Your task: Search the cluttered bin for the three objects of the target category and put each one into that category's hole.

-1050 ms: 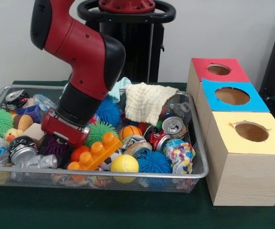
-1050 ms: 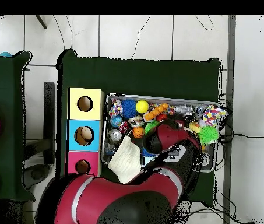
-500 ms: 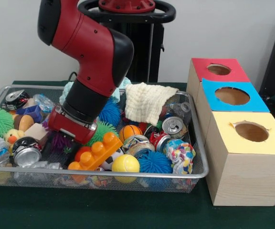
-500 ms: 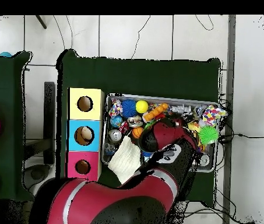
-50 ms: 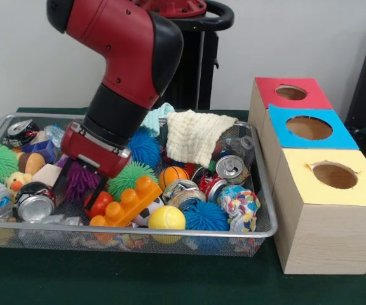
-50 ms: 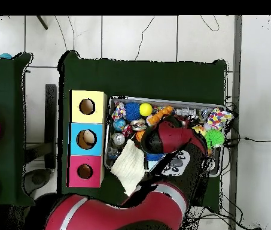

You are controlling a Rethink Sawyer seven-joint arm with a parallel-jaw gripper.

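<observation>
Dark green cloth covers the table (image 5: 189, 283) in the front view, with a pale wall behind it and a black pedestal at twelve o'clock. A wire mesh bin (image 5: 138, 230) fills the left and middle, packed rim to rim with toys, so little bare mesh shows between them. The red and black arm (image 5: 122, 60) slants down from eleven o'clock to the gripper (image 5: 81, 184) at about nine o'clock, which is clamped on a purple spiky ball (image 5: 81, 180) held just above the clutter. Just beside it lie an orange block toy (image 5: 127, 202), a green spiky ball (image 5: 128, 175), a crushed can (image 5: 34, 203) and a yellow ball (image 5: 166, 219). A cream cloth (image 5: 194, 135) drapes over the bin's far rim, near a blue spiky ball (image 5: 205, 216). At three o'clock, touching the bin's side, stand three wooden boxes in a row, each with a round hole: the red box (image 5: 291, 93) farthest, the blue box (image 5: 309, 128) between, the yellow box (image 5: 333, 175) nearest. Open green cloth runs along the bottom edge. Seen from overhead, the green table (image 6: 143, 75) sits on a pale tiled floor (image 6: 137, 36), with clear cloth at twelve o'clock of the bin (image 6: 161, 100). The boxes line the bin's nine o'clock side, the yellow box (image 6: 88, 106) topmost. The arm (image 6: 167, 144) rises from six o'clock and hides the gripper and much of the bin.
</observation>
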